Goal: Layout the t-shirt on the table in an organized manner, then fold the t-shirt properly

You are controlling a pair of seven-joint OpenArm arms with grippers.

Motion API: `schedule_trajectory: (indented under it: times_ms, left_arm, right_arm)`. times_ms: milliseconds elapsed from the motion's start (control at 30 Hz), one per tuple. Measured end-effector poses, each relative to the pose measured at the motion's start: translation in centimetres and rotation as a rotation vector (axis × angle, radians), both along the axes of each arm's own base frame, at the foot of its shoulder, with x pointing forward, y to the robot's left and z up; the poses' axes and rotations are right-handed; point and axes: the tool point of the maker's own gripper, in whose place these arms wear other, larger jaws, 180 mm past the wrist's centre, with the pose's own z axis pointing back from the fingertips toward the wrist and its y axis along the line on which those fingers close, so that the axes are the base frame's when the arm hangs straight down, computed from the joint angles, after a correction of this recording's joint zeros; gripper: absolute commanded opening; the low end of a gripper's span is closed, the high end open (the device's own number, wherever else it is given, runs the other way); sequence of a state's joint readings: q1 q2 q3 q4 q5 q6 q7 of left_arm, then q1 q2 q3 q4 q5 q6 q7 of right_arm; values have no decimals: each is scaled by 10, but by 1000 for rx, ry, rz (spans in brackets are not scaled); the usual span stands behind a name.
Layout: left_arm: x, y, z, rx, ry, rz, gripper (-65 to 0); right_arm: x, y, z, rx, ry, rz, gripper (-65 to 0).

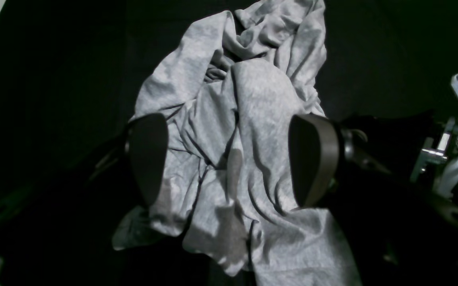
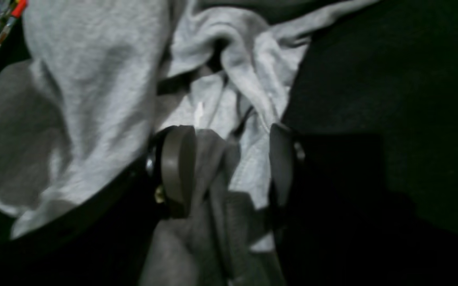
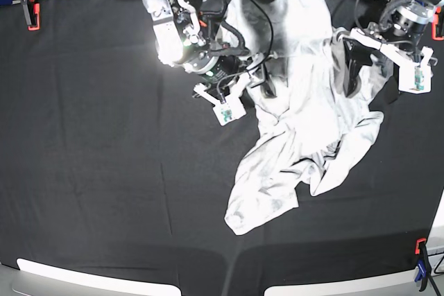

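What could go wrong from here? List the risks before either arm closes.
1. The t-shirt lies crumpled in overlapping folds, so the left gripper, jaws wide over bunched cloth, may pinch several layers and drag the heap instead of spreading it.
2. The right gripper straddles a twisted ridge of fabric; closing there could tighten the twist.
3. One end of the shirt lies by the table edge, so pulling could slide the fabric off.

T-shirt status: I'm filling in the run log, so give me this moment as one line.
t-shirt: crumpled on table, not laid out | left gripper: open over cloth | right gripper: open, straddling a fold | fold: not started
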State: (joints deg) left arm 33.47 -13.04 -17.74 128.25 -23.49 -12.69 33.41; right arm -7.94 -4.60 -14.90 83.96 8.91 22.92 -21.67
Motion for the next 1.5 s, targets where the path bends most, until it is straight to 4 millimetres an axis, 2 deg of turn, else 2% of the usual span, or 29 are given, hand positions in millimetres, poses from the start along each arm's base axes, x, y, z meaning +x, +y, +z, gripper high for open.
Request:
schedule_trajectory:
  times_ms: [100, 300, 367, 467, 500, 733, 900, 967, 1100, 1233, 1367, 1500]
  left_arm:
    - [0, 0, 0, 0, 0, 0, -216]
    - [0, 0, 0, 0, 0, 0, -216]
    - [0, 0, 0, 0, 0, 0, -216]
    - [0, 0, 0, 0, 0, 0, -216]
    - [0, 0, 0, 0, 0, 0, -216]
    - [0, 0, 0, -1, 0, 0, -216]
    - [0, 0, 0, -1, 0, 0, -216]
    - [0, 0, 0, -1, 0, 0, -216]
    - [0, 0, 0, -1, 0, 0, -216]
    - [0, 0, 0, 0, 0, 0, -216]
    - [0, 0, 0, -1, 0, 0, -216]
    - [0, 0, 0, -1, 0, 0, -216]
  right_arm:
    - [0, -1, -12, -6, 21, -7, -353]
    - [8, 2, -17, 0, 27, -4, -365]
    - [7, 2, -17, 0, 28, -5, -436]
    - [6, 2, -17, 19, 46, -9, -620]
    - [6, 2, -17, 19, 48, -9, -650]
    - [6, 0, -13, 14, 35, 7, -650]
    - [19, -22, 5, -17, -10, -25, -650]
    - [26, -37, 13, -38, -33, -49, -650]
    - [36, -75, 14, -86, -36, -114, -650]
    - [44, -129, 9, -137, -30, -223, -650]
    - [50, -199, 12, -162, -32, -363, -650]
    - [51, -287, 26, -242, -58, -519, -650]
